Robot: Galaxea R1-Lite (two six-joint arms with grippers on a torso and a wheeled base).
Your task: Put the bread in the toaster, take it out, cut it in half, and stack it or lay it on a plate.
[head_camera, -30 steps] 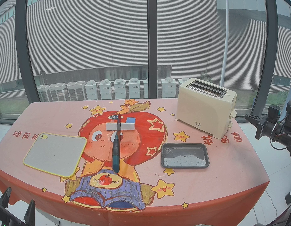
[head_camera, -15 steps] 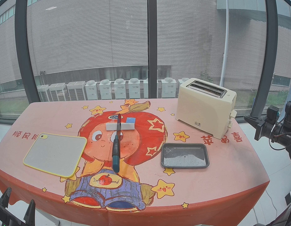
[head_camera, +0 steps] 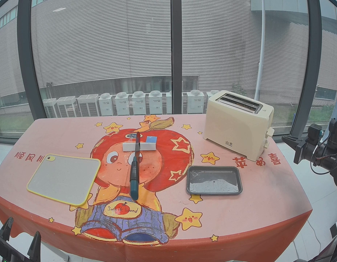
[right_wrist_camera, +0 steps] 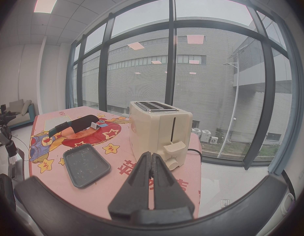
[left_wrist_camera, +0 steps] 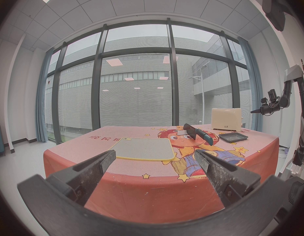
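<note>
A cream toaster (head_camera: 238, 124) stands at the table's far right, its two slots facing up and its lever side (right_wrist_camera: 173, 147) towards my right gripper. My right gripper (head_camera: 285, 139) hangs off the table's right edge beside the toaster, shut and empty (right_wrist_camera: 150, 158). A dark grey tray (head_camera: 214, 180) lies in front of the toaster. In the middle, a teal-handled knife (head_camera: 134, 166) leans on a white rest (head_camera: 139, 146). A grey cutting board (head_camera: 63, 179) with a yellow rim lies at the left. My left gripper (left_wrist_camera: 155, 154) is open, low before the table's front left corner.
The rectangular table (head_camera: 248, 208) has a pink cartoon cloth and drops off at the front and right. Tall windows with dark frames (head_camera: 175, 48) stand right behind it. There is bare cloth in front of the tray and between the tray and the knife.
My right gripper has crept slightly left and down, towards the table's right edge. Everything on the table is where it was.
</note>
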